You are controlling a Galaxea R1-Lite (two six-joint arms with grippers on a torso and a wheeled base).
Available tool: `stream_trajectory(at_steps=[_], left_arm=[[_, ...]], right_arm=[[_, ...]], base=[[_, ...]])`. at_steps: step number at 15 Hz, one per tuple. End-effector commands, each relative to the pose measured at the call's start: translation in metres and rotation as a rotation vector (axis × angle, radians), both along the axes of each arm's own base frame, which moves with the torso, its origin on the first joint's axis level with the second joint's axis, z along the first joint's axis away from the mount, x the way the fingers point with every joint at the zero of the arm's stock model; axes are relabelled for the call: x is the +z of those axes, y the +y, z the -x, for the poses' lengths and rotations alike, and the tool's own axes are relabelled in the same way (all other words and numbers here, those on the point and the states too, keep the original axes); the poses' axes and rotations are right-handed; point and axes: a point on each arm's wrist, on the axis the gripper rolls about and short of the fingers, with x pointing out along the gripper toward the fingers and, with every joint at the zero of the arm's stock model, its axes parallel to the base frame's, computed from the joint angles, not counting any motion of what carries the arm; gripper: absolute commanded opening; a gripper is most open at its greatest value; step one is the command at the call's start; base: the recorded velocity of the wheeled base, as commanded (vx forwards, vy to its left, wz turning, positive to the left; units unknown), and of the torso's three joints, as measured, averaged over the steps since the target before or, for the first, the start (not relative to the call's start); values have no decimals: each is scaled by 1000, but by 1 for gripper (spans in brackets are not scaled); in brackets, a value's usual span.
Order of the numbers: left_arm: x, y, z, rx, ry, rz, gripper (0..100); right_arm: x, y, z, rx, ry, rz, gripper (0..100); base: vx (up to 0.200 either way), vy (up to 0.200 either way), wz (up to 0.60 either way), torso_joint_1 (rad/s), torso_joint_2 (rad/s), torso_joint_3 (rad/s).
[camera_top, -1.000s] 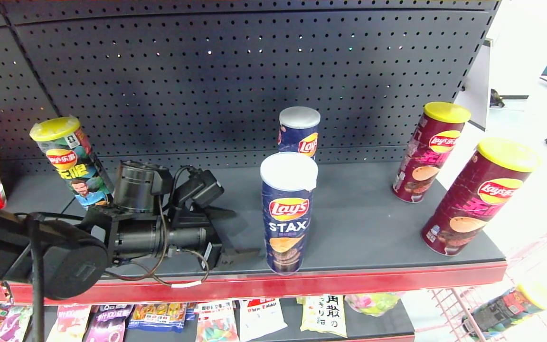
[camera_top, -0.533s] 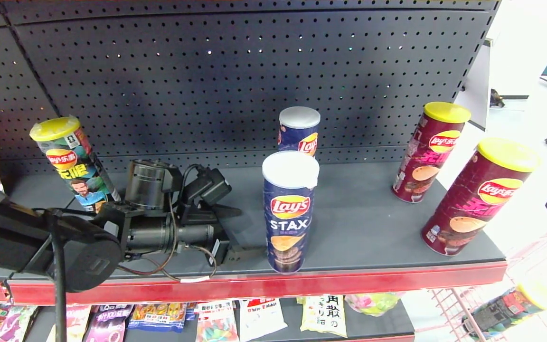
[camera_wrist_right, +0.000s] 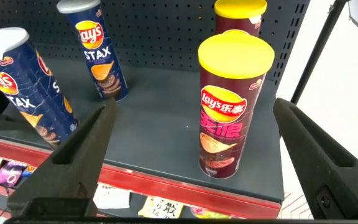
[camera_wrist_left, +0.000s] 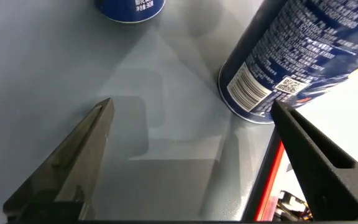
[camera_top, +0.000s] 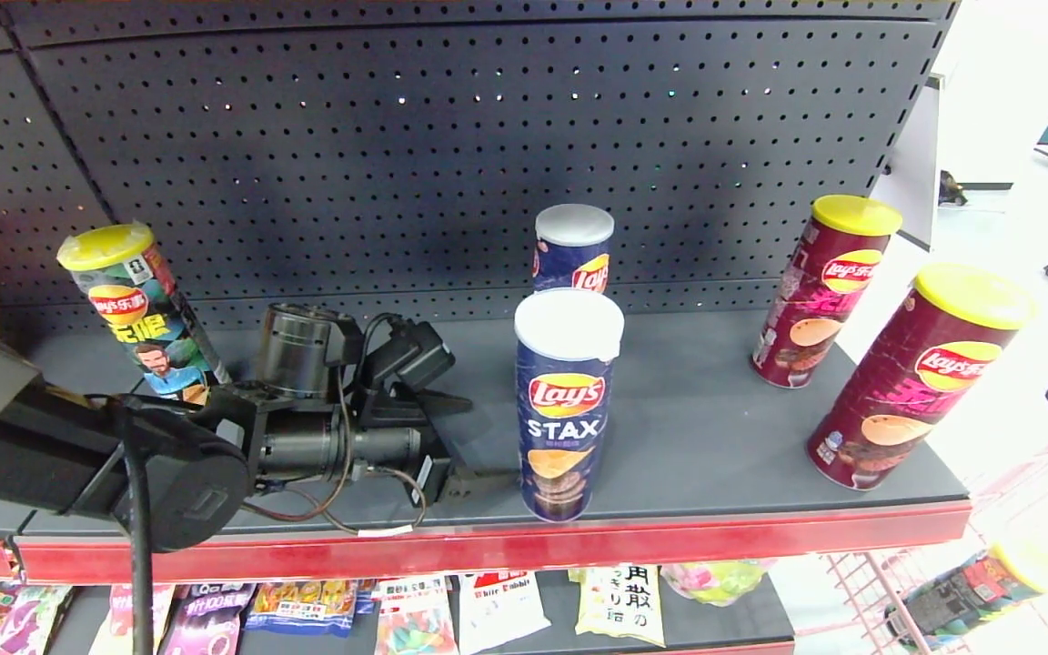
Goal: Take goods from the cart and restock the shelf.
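Fingers (camera_wrist_left: pixel 73 168) of the left gripper (camera_wrist_left: pixel 192 107) stand spread and empty, low over the grey metal shelf with red front lip (camera_top: pixel 697 428). The tall dark-blue cardboard chip can with white lid (camera_top: pixel 568 405) stands upright at centre frame near the shelf's front edge. It sits at the tip of one finger, apparently touching it, and not squarely between the pair. At the right edge of the head view, the right gripper (camera_wrist_right: pixel 191 107) is likewise spread and holds nothing. Assessment: the can is likely light, stiff-walled and smooth; being tall and narrow, it is prone to tipping. Hold should be taken across mid-body, clear of the lid. Against the earlier frames, the left arm has advanced rightward and the can has shifted slightly right with it, remaining upright.
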Motion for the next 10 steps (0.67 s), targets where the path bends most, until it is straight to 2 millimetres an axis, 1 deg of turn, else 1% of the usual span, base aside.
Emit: stream_trajectory(at_steps=[1,10], left_arm=[[0,0,-1,0,-2,1,100],[1,-8,-5,-12,-13,6,100]], right_arm=[[-1,0,0,1,4,0,100],[-1,0,0,2,3,0,100]], base=[[0,0,0,0,0,0],[0,0,0,0,0,0]])
